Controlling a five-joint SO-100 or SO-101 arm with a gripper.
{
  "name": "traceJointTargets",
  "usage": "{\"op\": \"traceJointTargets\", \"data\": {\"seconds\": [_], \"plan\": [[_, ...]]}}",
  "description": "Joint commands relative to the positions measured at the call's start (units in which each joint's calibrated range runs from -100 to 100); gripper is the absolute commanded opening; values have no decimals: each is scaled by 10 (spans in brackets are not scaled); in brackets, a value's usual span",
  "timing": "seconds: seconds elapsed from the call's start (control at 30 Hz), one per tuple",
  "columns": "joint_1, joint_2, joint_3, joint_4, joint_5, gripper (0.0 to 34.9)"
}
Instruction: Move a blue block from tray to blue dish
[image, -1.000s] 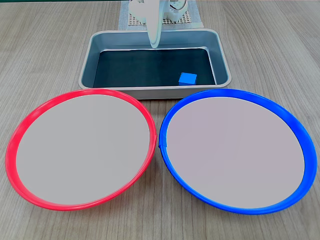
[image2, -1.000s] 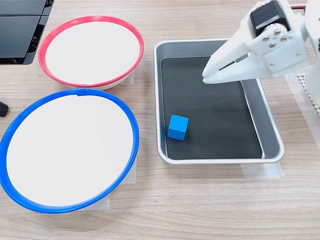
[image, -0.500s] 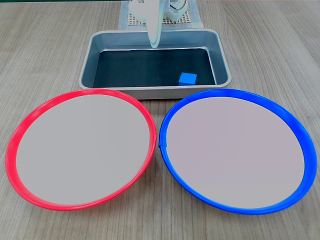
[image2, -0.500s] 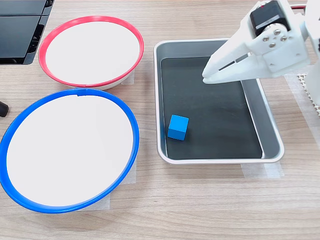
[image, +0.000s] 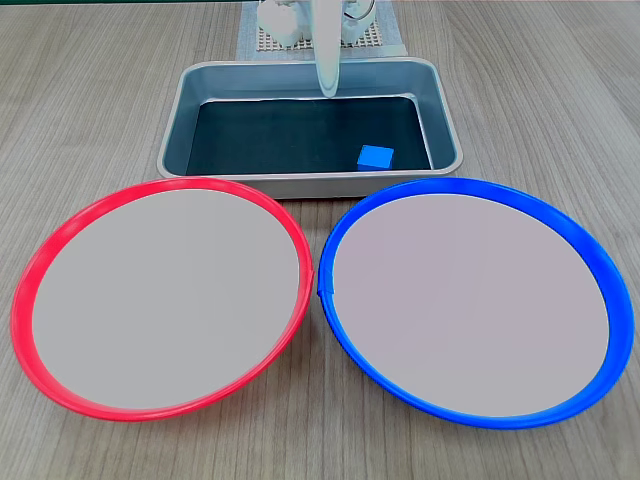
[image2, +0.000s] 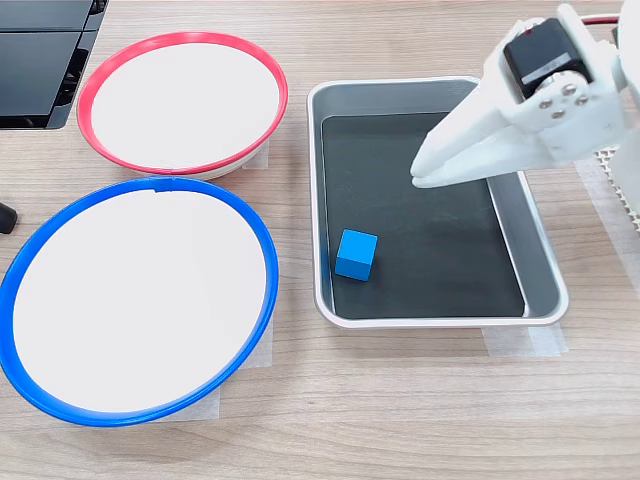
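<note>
— Reaching comes first, I think: the gripper (image2: 418, 176) hangs over the tray (image2: 540, 262) in the upper right of the second exterior view, well apart from the blue block (image2: 356, 254), and it carries nothing.

— How do the jaws stand?

— Pressed together, or very nearly; the white fingers taper to one point with no real gap showing. In the first exterior view the gripper (image: 327, 90) shows only as a narrow white blade at the top centre of the frame, so that view settles nothing.

— So the next move?

— By my judgement, spreading the jaws, travelling toward the block, then lowering around it. It sits close to the tray wall nearest the dishes, which leaves little room for a finger on that side.

— And the block itself?

— Small, bright blue, plain smooth faces, resting flat on the tray's dark bottom. In the first exterior view the blue block (image: 376, 156) lies just above centre, right of the middle, close behind the tray's near wall.

— The destination?

— The blue dish (image2: 33, 247), lower left in the second exterior view, holds nothing; a red dish (image2: 270, 70) sits above it.
</note>
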Motion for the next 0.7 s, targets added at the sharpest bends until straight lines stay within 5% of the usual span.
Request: {"op": "traceJointTargets", "data": {"seconds": [0.0, 0.2, 0.3, 0.33, 0.43, 0.67], "plan": [[10, 112, -91, 10, 67, 4], [37, 399, -285, -33, 202, 18], [34, 537, -375, -57, 259, 93], [31, 571, -397, -57, 271, 148], [9, 695, -483, -42, 333, 188], [-32, 797, -531, -19, 392, 180]]}}
